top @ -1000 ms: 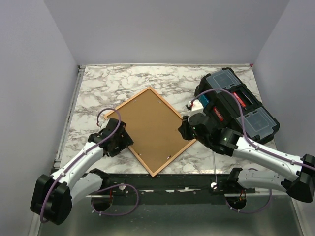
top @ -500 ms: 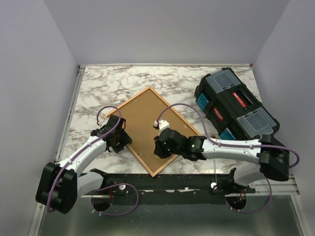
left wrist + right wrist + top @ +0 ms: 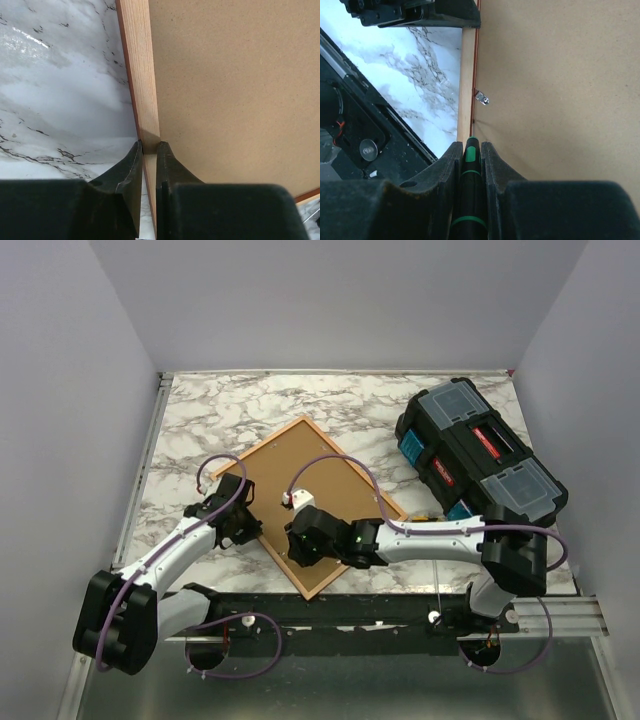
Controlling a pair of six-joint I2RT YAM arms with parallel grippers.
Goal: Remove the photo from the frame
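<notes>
The frame point(image 3: 322, 472) lies face down on the marble table, turned like a diamond, with its brown board point(image 3: 230, 90) facing up. The photo is hidden beneath that board. My left gripper point(image 3: 243, 522) is shut on the frame's left wooden rail point(image 3: 142, 75), one finger on each side of it point(image 3: 149, 145). My right gripper point(image 3: 300, 545) hovers over the frame's near-left rail point(image 3: 466, 90), shut on a black and green tool point(image 3: 471, 170) that points along the seam. A small metal clip point(image 3: 481, 97) sits at the board's edge ahead of the tool.
A black toolbox point(image 3: 480, 460) with clear lid compartments stands at the right of the table. The table's front edge and a black rail point(image 3: 380, 605) run just below the frame's near corner. Grey walls close in the left, right and back.
My left gripper has closed on the frame's left rail. My right arm has swung left from beside the toolbox, across the board, to the frame's near-left rail, with the tool still in it.
</notes>
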